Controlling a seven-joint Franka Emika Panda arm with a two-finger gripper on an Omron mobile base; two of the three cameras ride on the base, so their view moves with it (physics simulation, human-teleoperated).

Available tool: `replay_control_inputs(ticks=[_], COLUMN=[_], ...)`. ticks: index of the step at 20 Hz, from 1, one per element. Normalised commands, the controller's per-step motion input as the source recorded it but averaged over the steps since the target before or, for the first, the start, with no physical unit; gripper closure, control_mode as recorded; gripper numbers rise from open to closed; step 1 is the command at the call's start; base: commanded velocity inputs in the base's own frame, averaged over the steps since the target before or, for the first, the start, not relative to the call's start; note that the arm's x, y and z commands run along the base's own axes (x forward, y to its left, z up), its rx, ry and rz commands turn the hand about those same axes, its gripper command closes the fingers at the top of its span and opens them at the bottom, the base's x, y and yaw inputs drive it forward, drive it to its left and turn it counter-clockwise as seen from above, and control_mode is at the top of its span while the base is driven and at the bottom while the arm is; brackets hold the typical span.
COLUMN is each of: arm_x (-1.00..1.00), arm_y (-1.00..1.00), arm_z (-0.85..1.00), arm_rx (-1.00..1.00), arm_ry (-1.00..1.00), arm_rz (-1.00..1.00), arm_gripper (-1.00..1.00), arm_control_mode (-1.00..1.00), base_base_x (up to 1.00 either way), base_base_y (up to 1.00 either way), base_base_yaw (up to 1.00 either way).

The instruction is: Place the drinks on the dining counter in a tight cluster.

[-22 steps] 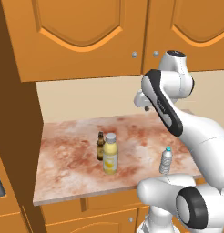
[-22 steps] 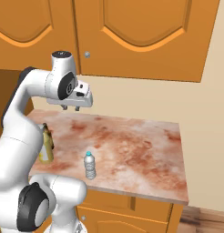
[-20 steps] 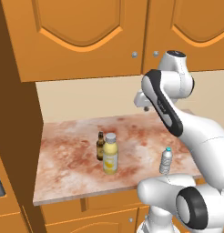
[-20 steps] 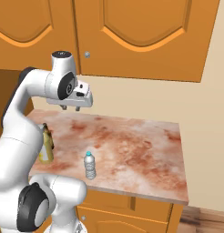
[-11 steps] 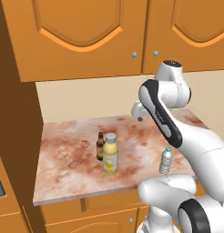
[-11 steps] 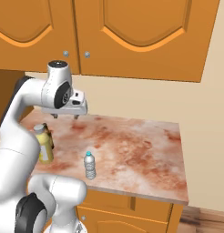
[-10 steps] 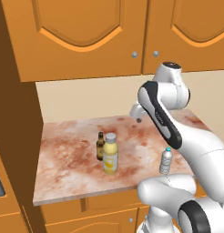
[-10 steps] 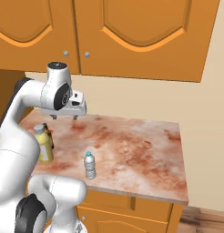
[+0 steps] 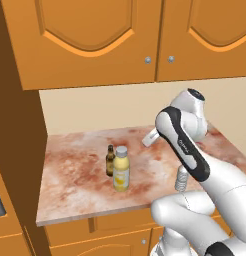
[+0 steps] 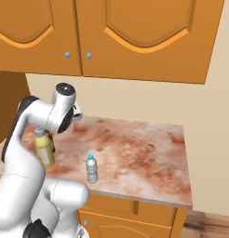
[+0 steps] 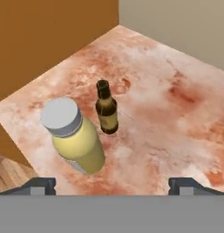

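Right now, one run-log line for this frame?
pincer: open, empty, above bottles | yellow bottle beside brown bottle: upright | water bottle: upright, apart | counter

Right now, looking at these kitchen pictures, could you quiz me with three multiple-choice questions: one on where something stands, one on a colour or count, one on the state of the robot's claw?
1. Where does the dark brown bottle stand?
A. Close beside the yellow bottle
B. Alone at the counter's far right corner
C. Inside a cabinet

2. How many bottles stand on the marbled counter?
A. One
B. Three
C. Five

3. How is the gripper?
A. Shut on the water bottle
B. Shut on the yellow bottle
C. Open, holding nothing

Answers:
1. A: the hand view shows the two side by side with a small gap between them.
2. B: yellow and brown stand together, and the water bottle stands apart near the front edge.
3. C: the fingertips sit wide apart at the bottom of the hand view with only counter between them.
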Motion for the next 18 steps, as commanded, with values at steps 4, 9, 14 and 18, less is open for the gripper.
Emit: replay_control_inputs(ticks=[4, 9, 14, 18], arm_x=[0.00, -0.01, -0.05, -0.03], arm_y=[0.02, 0.02, 0.19, 0.28], arm_z=[-0.22, -0.15, -0.15, 0.00], arm_rx=[0.27, 0.37, 0.30, 0.02], arm_ry=[-0.24, -0.27, -0.18, 0.01], arm_rz=[0.57, 0.55, 0.53, 0.21], arm_gripper=[-1.00, -1.00, -1.00, -1.00], arm_control_mode=[-1.00, -1.00, -1.00, -1.00], base_base_x=[0.00, 0.00, 0.00, 0.00], base_base_y=[0.00, 0.00, 0.00, 0.00], base_base_yaw=[0.00, 0.00, 0.00, 0.00])
